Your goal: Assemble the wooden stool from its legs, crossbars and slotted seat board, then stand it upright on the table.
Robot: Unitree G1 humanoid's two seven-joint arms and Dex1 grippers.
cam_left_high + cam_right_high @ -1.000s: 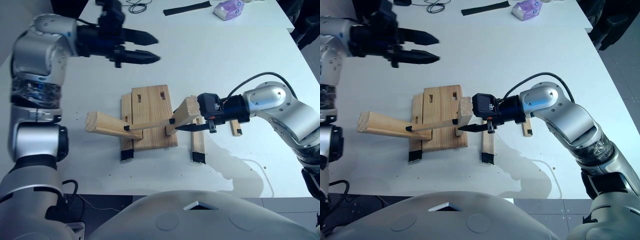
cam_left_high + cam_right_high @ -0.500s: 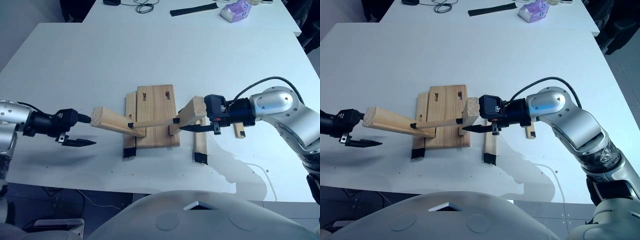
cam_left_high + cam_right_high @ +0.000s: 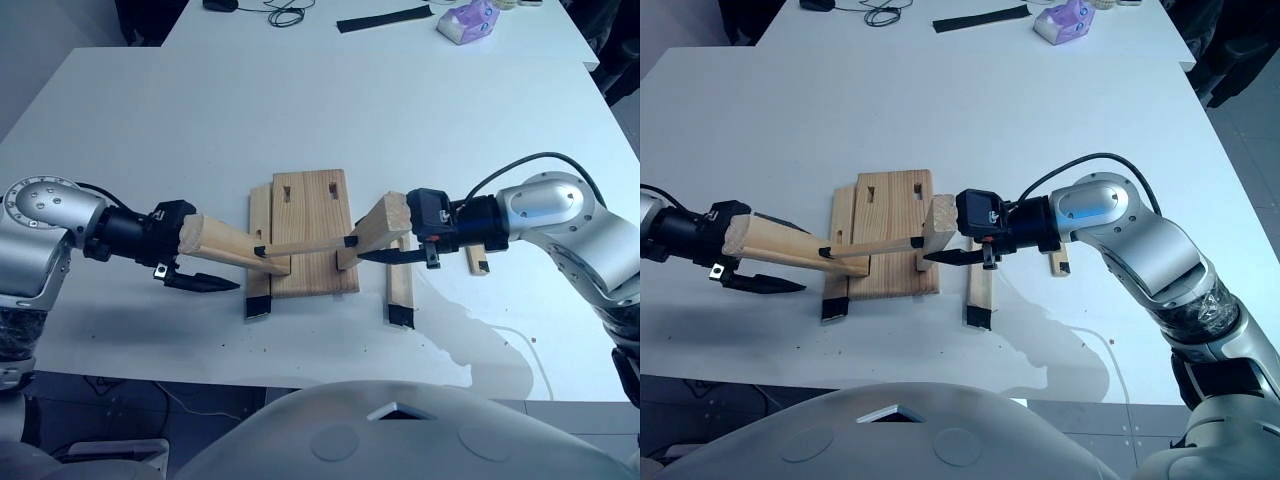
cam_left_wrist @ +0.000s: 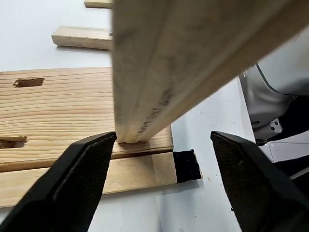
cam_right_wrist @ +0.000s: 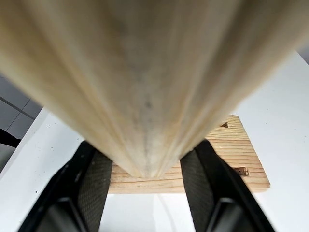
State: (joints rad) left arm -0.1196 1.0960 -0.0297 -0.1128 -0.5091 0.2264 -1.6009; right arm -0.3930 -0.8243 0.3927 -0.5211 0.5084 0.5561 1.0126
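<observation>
Gripping the right pale wooden leg point(image 3: 380, 226) between its closed black fingers, the right gripper point(image 5: 150, 179) holds it tilted over the flat slotted seat board point(image 3: 312, 215) on the white table point(image 3: 400, 120). A thin wooden crossbar point(image 3: 305, 246) joins it to the left pale wooden leg point(image 3: 222, 243), which sits between the widely spread fingers of the left gripper point(image 4: 163, 141). A loose black-tipped wooden piece point(image 3: 399, 298) lies beside the board.
</observation>
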